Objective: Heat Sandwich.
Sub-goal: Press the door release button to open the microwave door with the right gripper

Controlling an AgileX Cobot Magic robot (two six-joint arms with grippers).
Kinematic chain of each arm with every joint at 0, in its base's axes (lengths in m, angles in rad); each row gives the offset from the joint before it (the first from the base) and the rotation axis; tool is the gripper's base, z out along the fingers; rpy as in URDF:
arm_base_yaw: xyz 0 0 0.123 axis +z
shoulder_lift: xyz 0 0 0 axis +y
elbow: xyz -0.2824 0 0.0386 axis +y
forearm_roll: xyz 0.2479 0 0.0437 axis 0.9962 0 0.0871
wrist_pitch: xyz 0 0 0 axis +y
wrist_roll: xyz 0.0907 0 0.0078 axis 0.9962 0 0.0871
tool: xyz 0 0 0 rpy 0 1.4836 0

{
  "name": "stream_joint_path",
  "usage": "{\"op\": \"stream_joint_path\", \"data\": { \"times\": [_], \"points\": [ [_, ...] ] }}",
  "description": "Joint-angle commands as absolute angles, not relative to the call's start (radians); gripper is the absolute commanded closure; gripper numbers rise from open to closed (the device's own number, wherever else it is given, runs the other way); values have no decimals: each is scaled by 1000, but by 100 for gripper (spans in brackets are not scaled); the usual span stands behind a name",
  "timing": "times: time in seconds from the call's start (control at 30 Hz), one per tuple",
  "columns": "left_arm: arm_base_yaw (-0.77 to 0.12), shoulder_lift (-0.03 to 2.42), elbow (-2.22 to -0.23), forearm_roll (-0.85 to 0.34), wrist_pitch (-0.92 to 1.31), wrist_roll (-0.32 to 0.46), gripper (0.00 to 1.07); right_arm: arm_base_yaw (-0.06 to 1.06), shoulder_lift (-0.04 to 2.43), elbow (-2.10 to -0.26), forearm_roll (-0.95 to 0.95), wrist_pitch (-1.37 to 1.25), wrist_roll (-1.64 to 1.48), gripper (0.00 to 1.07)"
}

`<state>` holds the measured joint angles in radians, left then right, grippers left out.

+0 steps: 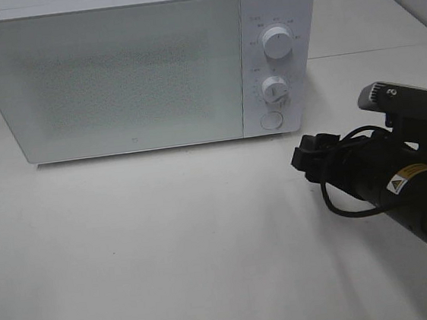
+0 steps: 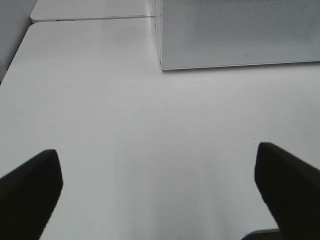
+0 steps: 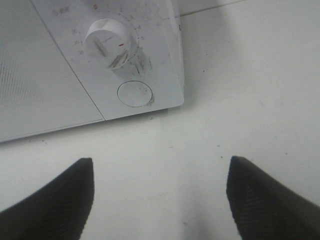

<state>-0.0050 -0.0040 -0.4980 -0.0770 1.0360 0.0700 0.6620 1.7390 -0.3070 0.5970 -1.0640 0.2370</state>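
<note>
Right fingers (image 3: 55,200) hanging spread, pinching nothing; left fingers (image 2: 30,192) gaping wide over the bench (image 2: 150,150), likewise pinching nothing. Not finding the sandwich in any view: neither between either pair nor lying on the bench. Possibly sitting inside the microwave (image 1: 112,71), but its shut, frosted door is hiding whatever is behind it. Facing the round button (image 3: 134,94) and the lower dial (image 3: 110,42) with the right pair, near but not touching. Judging by that: either loading done and heating being set, or nothing begun.
</note>
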Motion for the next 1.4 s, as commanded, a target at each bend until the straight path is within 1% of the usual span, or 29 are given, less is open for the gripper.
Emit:
{"op": "stream_joint_path", "data": {
  "times": [0.03, 0.07, 0.13, 0.17, 0.2, 0.23, 0.27, 0.3, 0.37, 0.4, 0.43, 0.47, 0.5, 0.53, 0.6, 0.63, 0.67, 0.7, 0.77, 1.2, 1.4],
  "points": [
    [-3, -26, -495, -80, 1031, 70, 6, 668, 1738, -315, 593, -1064, 467, 39],
    [-3, -26, -495, -80, 1031, 70, 6, 668, 1738, -315, 593, -1064, 467, 39],
    [-3, -26, -495, -80, 1031, 70, 6, 668, 1738, -315, 593, -1064, 603, 41],
    [-3, -26, -495, -80, 1031, 70, 6, 668, 1738, -315, 593, -1064, 756, 44],
    [-3, -26, -495, -80, 1031, 70, 6, 668, 1738, -315, 593, -1064, 842, 46],
    [-3, -26, -495, -80, 1031, 70, 6, 668, 1738, -315, 593, -1064, 842, 46],
    [-3, -26, -495, -80, 1031, 70, 6, 668, 1738, -315, 592, -1064, 926, 48],
    [-3, -26, -495, -80, 1031, 70, 6, 668, 1738, -315, 592, -1062, 1079, 53],
    [-3, -26, -495, -80, 1031, 70, 6, 668, 1738, -315, 592, -1062, 1193, 59],
    [-3, -26, -495, -80, 1031, 70, 6, 668, 1738, -315, 592, -1062, 1193, 59],
    [-3, -26, -495, -80, 1031, 70, 6, 668, 1738, -315, 592, -1062, 1248, 62],
    [-3, -26, -495, -80, 1031, 70, 6, 668, 1738, -315, 592, -1062, 1321, 70],
    [-3, -26, -495, -80, 1031, 70, 6, 668, 1738, -315, 592, -1062, 1353, 75],
    [-3, -26, -495, -80, 1031, 70, 6, 668, 1738, -315, 592, -1062, 1353, 75],
    [-3, -26, -495, -80, 1031, 70, 6, 668, 1738, -315, 597, -1062, 1396, 85],
    [-3, -26, -495, -80, 1031, 70, 6, 668, 1738, -316, 612, -1060, 1411, 94],
    [-3, -26, -495, -80, 1031, 70, 6, 668, 1738, -316, 615, -1057, 1418, 98],
    [-3, -26, -495, -80, 1031, 70, 6, 668, 1738, -316, 615, -1057, 1418, 98],
    [-3, -26, -495, -80, 1031, 70, 6, 668, 1738, -316, 615, -1055, 1421, 107],
    [-3, -26, -495, -80, 1031, 70, 6, 668, 1738, -317, 615, -1035, 1423, 107],
    [-3, -26, -495, -80, 1031, 70, 6, 661, 1738, -367, 605, -967, 1416, 107]
  ]
}}
